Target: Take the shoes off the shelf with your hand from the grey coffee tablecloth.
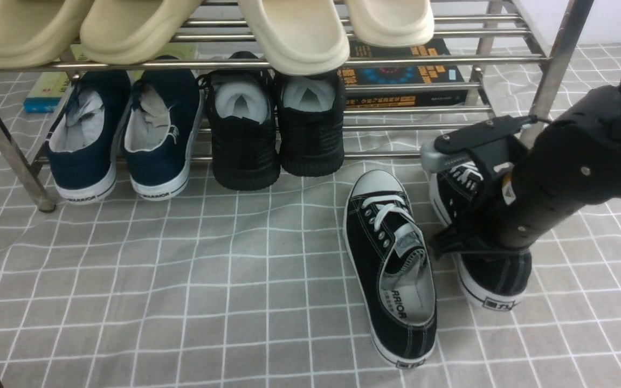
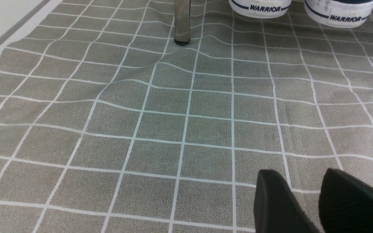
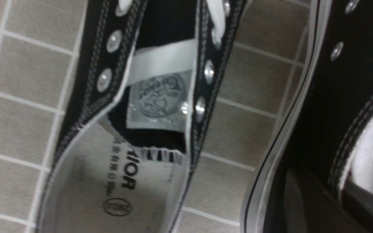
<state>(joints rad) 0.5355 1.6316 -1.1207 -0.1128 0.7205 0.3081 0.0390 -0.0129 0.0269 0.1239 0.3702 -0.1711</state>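
The two black canvas shoes stand off the shelf (image 1: 397, 59) on the grey coffee tablecloth (image 1: 181, 280). One shoe (image 1: 391, 258) lies free, its toe toward the shelf. The other shoe (image 1: 491, 277) stands right of it under my right arm. My right gripper (image 1: 464, 245) is shut on that shoe's side wall. In the right wrist view one finger (image 3: 303, 200) lies against the outside of the shoe (image 3: 342, 97) and the other reaches inside its collar; the free shoe (image 3: 154, 106) lies beside it. My left gripper (image 2: 301, 173) hovers open over bare cloth (image 2: 141, 129).
On the lower tier stand navy sneakers (image 1: 122, 140) and black mesh sneakers (image 1: 275, 126). Beige slippers (image 1: 127, 27) sit on the top tier. Books (image 1: 407, 75) lie behind the rack. A shelf leg (image 2: 182, 22) and the navy heels (image 2: 261, 5) show ahead of the left gripper.
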